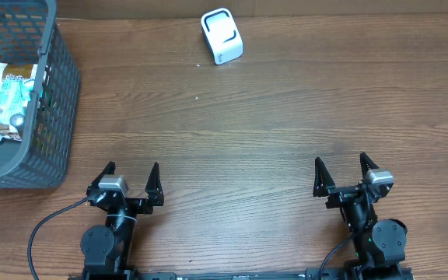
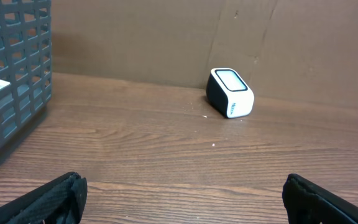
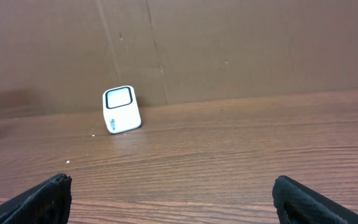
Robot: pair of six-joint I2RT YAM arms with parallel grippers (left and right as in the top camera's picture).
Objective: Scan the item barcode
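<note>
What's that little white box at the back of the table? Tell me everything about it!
The white box looks like a small plastic barcode scanner. It has rounded corners, a darker side, and a dark-rimmed window on its face. It sits alone on the wooden table, near the far edge and turned a bit askew. Nothing touches it.

A wooden table point(image 1: 247, 117) is seen, its dark brown grain running from side to side. Its far edge is closed off by a plain brown wall point(image 3: 260, 50), which is crossed by a vertical seam point(image 3: 158, 56). Everything is evenly and softly lit.
</note>
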